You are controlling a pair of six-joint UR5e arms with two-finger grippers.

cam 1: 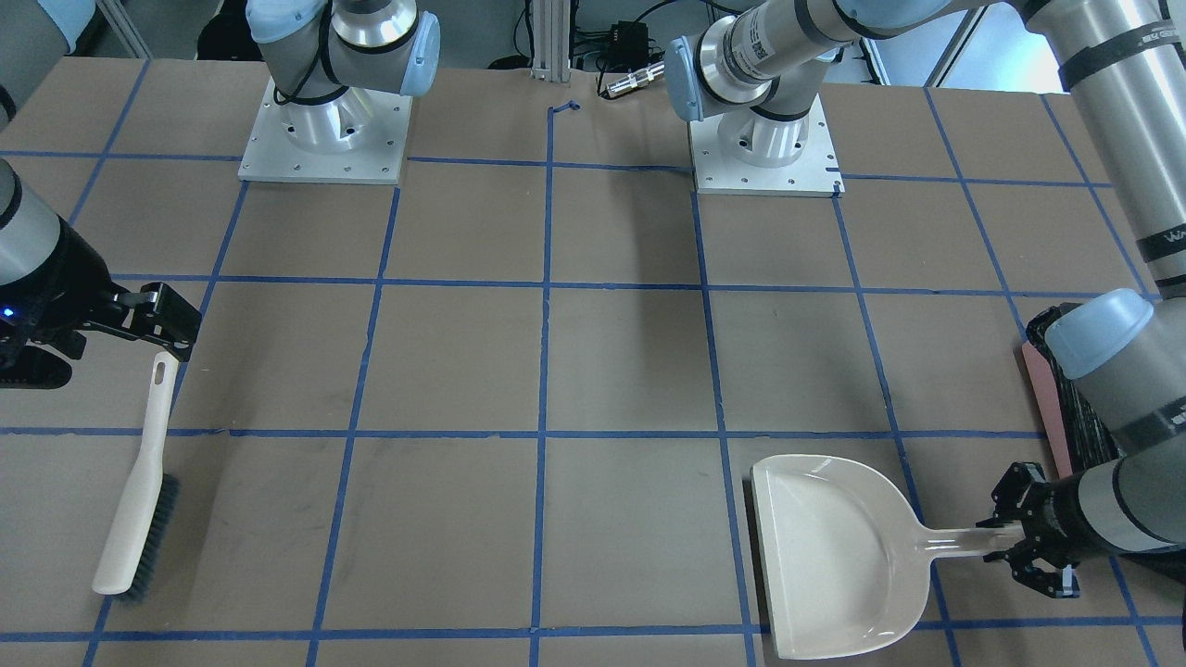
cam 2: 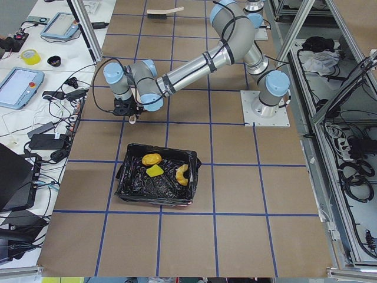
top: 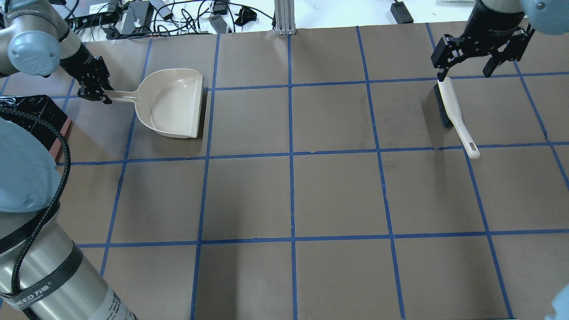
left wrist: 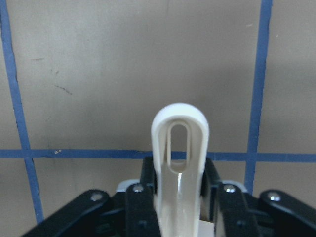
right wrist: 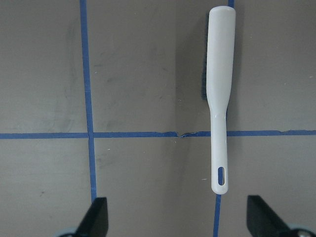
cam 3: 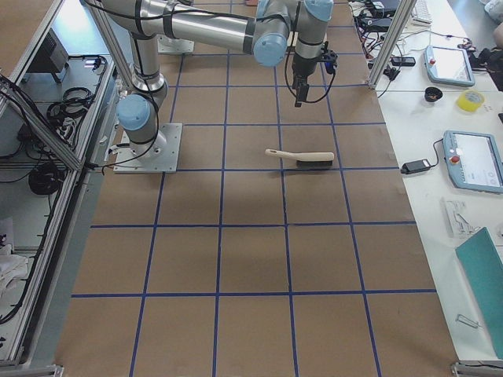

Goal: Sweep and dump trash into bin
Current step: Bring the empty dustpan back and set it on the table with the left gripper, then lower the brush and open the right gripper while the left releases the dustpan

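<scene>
While in left hand [top: 98,92], glossy beige scoop-shaped dustpan [top: 171,104].

The middle of the tabletop [top: 289,195] lies open to any pass. By the far edge, the dustpan [top: 171,104] blocks the left corner and the brush [top: 451,111] the right. The bin [cam 2: 144,187] stands at the left edge.
</scene>
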